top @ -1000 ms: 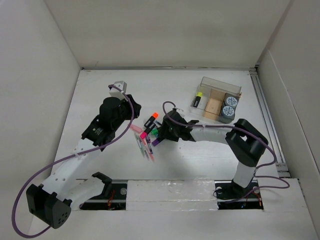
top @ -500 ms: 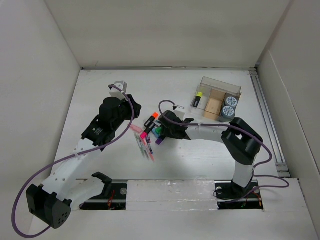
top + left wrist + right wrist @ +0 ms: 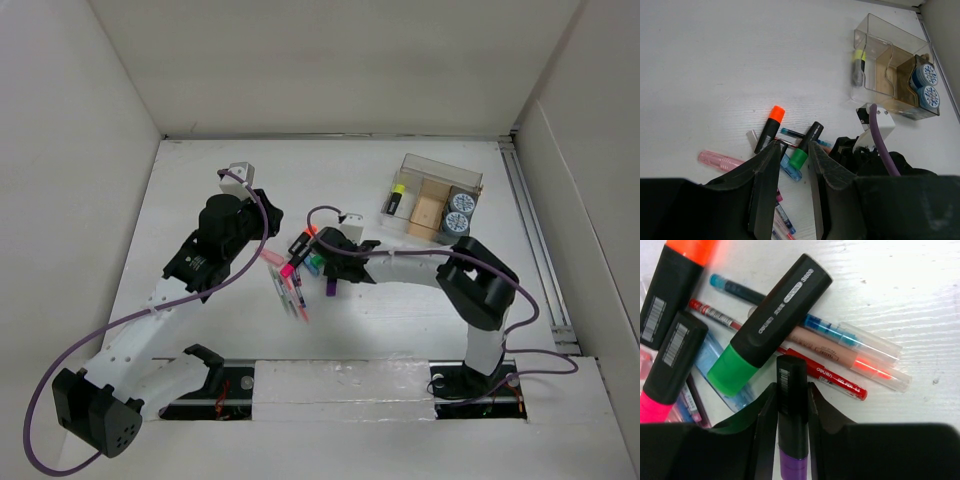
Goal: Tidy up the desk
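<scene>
The desk (image 3: pixel 400 315) is a white tabletop with white walls. A pile of pens and highlighters (image 3: pixel 293 278) lies at its middle. My right gripper (image 3: pixel 327 262) (image 3: pixel 792 390) is over the pile, shut on a black highlighter with a purple cap (image 3: pixel 792 425) (image 3: pixel 330 287). Under it lie a green-capped highlighter (image 3: pixel 765 322), an orange one (image 3: pixel 675 285), a pink one (image 3: pixel 665 370) and a red pen (image 3: pixel 825 375). My left gripper (image 3: pixel 262 218) (image 3: pixel 794 150) is open and empty, above the pile's left side.
A clear organizer box (image 3: pixel 435 200) (image 3: pixel 890 65) stands at the back right. It holds a yellow highlighter (image 3: pixel 397 193), a wooden block (image 3: pixel 428 210) and two tape rolls (image 3: pixel 457 215). A pink pen (image 3: pixel 720 160) lies apart at the pile's left.
My right gripper has turned over the pile, and the purple highlighter has swung with it to point more toward the near edge. The left arm has not moved.
</scene>
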You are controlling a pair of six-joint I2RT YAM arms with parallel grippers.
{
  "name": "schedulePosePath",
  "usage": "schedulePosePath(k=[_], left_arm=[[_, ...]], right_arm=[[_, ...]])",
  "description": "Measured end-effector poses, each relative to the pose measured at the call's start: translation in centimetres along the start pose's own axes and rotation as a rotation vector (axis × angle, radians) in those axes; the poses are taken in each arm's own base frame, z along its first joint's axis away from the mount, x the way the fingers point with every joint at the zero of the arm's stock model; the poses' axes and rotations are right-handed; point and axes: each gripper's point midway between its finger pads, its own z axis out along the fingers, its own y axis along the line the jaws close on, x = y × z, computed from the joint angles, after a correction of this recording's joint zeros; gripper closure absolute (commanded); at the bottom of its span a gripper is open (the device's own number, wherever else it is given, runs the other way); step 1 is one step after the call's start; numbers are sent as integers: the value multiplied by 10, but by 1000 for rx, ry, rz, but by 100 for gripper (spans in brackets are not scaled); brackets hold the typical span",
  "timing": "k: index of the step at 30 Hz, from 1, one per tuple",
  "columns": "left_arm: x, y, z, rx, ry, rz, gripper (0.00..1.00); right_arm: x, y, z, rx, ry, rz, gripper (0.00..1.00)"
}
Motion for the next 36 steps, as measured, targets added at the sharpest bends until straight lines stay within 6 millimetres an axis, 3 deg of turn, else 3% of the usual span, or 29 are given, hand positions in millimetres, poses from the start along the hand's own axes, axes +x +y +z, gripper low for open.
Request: schedulePosePath(k=[2,5,8,10,14,16,17,18,20,27,30,33,36], left_arm=[[0,0,0,0,0,0,74],[0,0,0,0,0,0,75],[0,0,0,0,0,0,75],[1,0,1,-1,2,0,75],[1,0,1,0,2,0,75],[1,0,1,0,2,0,75],[1,0,1,0,3,0,75],[1,0,1,1,3,0,75],[1,-1,1,4,4,0,75],[2,-2,0,14,9,0,75],[2,-3,0,15,10,0,75],[2,-3,0,16,10,0,75],[2,-3,0,16,10,0,75]], right_arm=[[1,2,-1,-8,3,-1,96],[3,1,-5,-30,3,-6,99],[7,-9,-19,-45,22,-16,100],[-1,-10,-32,-82,20,-1,98],[-55,-4,-60,-196,-58,102,98],[-94,-12,-70,-232,-122,174,98],[-123,-22,-74,-246,-176,226,97],[-126,-24,-74,-244,-183,232,97],[-154,-46,-69,-216,-235,282,97],[-227,-139,-34,-24,-340,415,95],[-253,-169,-18,42,-368,449,94],[-267,-188,-3,77,-374,461,87],[-266,-194,9,96,-355,455,69]])
